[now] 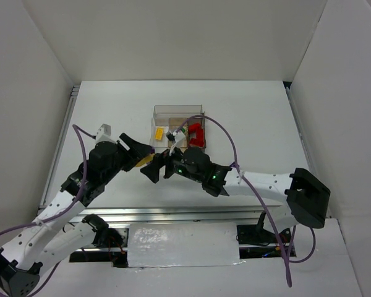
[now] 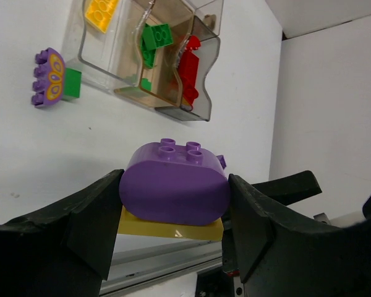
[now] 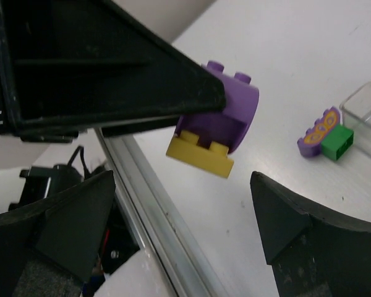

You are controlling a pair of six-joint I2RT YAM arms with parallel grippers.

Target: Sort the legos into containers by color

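Observation:
My left gripper (image 2: pixel 176 207) is shut on a purple rounded lego (image 2: pixel 176 182) with a yellow brick (image 2: pixel 170 228) stuck under it, held above the table. In the top view the left gripper (image 1: pixel 141 158) is front-left of the containers (image 1: pixel 178 110). My right gripper (image 3: pixel 185 229) is open and empty, just below the held purple lego (image 3: pixel 232 111) and its yellow brick (image 3: pixel 201 158); in the top view the right gripper (image 1: pixel 153 173) faces the left one. The bins (image 2: pixel 201 108) hold a yellow lego (image 2: pixel 102 12), green legos (image 2: pixel 156 37) and red legos (image 2: pixel 188 62).
A purple oval piece (image 2: pixel 49 77) joined to a green brick (image 2: pixel 72 83) lies on the table left of the bins; it also shows in the right wrist view (image 3: pixel 318 133). The metal rail (image 3: pixel 154 210) of the table's near edge runs well in front of both grippers.

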